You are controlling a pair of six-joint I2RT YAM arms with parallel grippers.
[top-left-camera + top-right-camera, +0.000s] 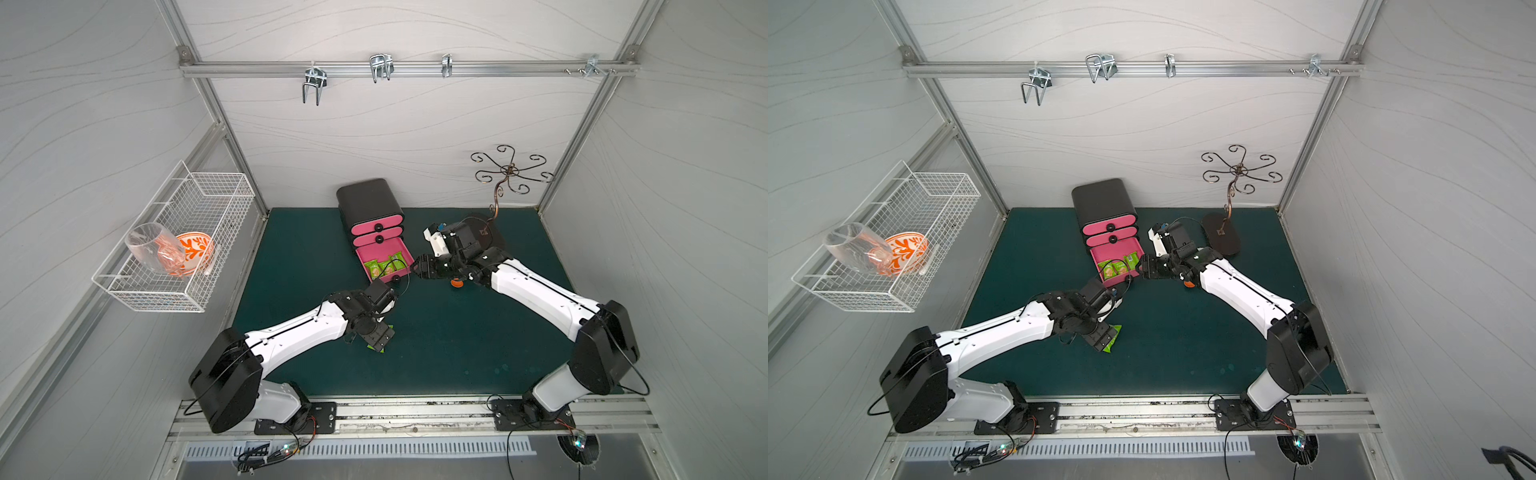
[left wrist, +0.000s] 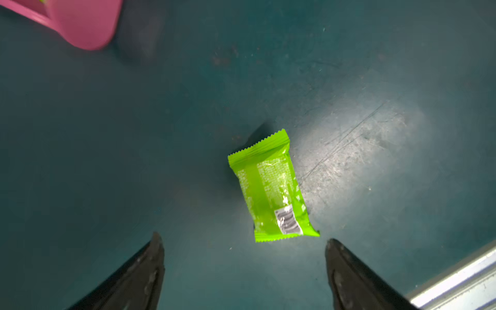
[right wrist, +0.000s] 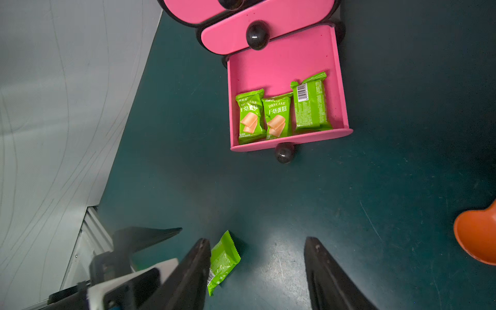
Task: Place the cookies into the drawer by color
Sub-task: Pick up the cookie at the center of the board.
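Left tool [image 2: 244,239], spread, poised over green packet [image 2: 271,188] for pickup; right tool [image 3: 257,239], parted and empty, held beside drawer [image 3: 281,67], leaving it unobstructed.

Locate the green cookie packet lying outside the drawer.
In a top view the green cookie packet lies on the teal mat, left of centre, partly under the open left gripper and just robot-side of the open bottom drawer.
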